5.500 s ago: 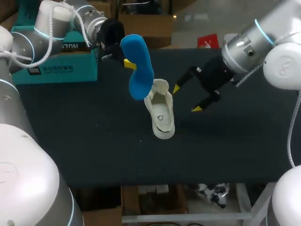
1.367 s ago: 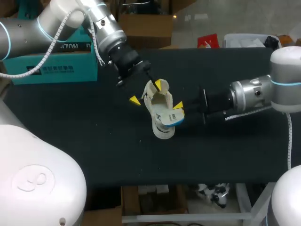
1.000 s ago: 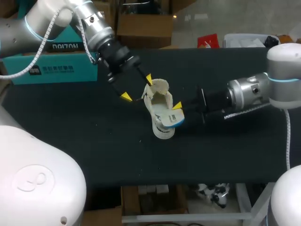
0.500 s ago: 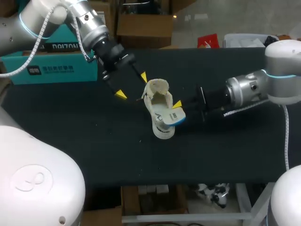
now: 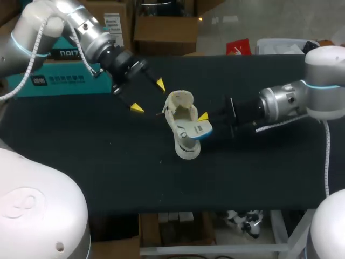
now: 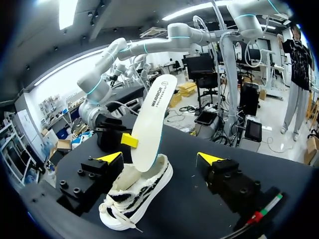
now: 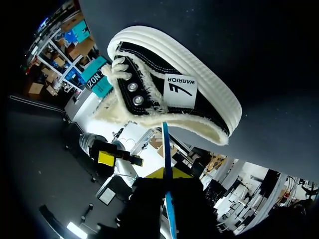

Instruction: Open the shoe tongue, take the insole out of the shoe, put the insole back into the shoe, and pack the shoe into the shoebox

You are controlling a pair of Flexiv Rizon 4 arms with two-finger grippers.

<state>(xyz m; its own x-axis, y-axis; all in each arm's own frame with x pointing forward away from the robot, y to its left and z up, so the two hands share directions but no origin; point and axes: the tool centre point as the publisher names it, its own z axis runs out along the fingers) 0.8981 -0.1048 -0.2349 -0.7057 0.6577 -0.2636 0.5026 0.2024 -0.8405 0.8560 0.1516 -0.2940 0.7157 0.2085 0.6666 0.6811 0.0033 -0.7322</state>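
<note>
A cream shoe (image 5: 182,141) lies on the black table (image 5: 108,172), toe toward the back. The insole (image 5: 197,130), white on one face and blue on the other, stands tilted with its lower end at the shoe's opening. My right gripper (image 5: 204,120) is shut on the insole from the shoe's right. In the right wrist view the insole (image 7: 166,144) runs edge-on between the fingers toward the shoe (image 7: 174,79). My left gripper (image 5: 148,96) is open and empty, left of the toe. In its own view the left gripper (image 6: 159,158) faces the shoe (image 6: 134,196) and upright insole (image 6: 154,122).
A teal shoebox (image 5: 59,75) sits at the table's back left, behind my left arm. The black table (image 6: 199,219) shows bare surface in front of the shoe and to its left.
My left gripper has let go of the insole and drawn back from the shoe's toe toward the back left, open. My right gripper has taken hold of the insole.
</note>
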